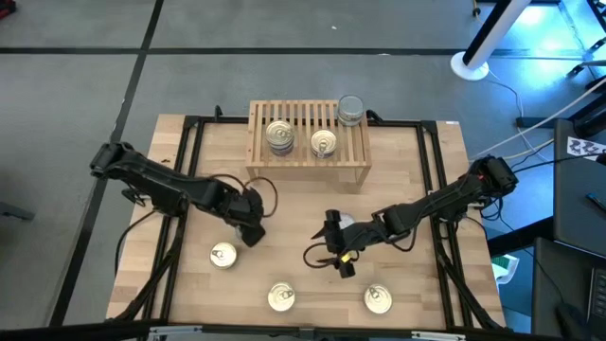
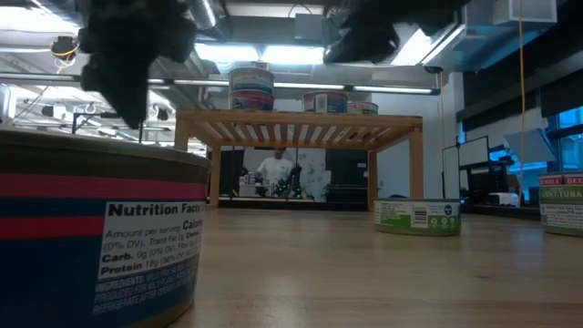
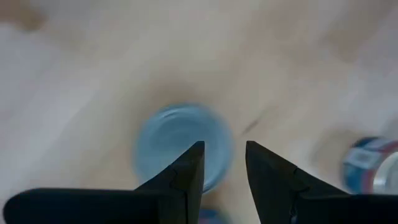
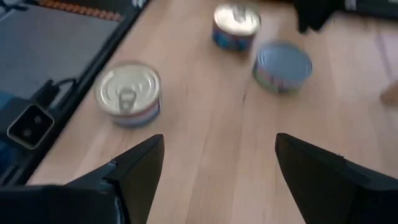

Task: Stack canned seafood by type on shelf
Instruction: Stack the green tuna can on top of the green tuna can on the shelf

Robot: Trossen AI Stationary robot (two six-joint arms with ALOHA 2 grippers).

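Low slatted wood shelf (image 1: 355, 156) carries four tins (image 1: 279, 135); three gold-lidded tins (image 1: 223, 255) upright on tabletop near front edge.

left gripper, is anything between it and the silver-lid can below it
Nothing visible. The left gripper hangs above the silver-lid can with its fingers parted and empty; another can stands right beside that can, and a third can lies well off to one side.

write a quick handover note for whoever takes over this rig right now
Left gripper: part open, empty, hovering over a silver-lidded can on the table.
Right gripper: wide open, empty, mid-table.
Shelf: a two-can stack, a gold-lidded can and a silver-lidded can on top.
Left to do: three gold-lidded cans near the front edge, plus the silver ones.
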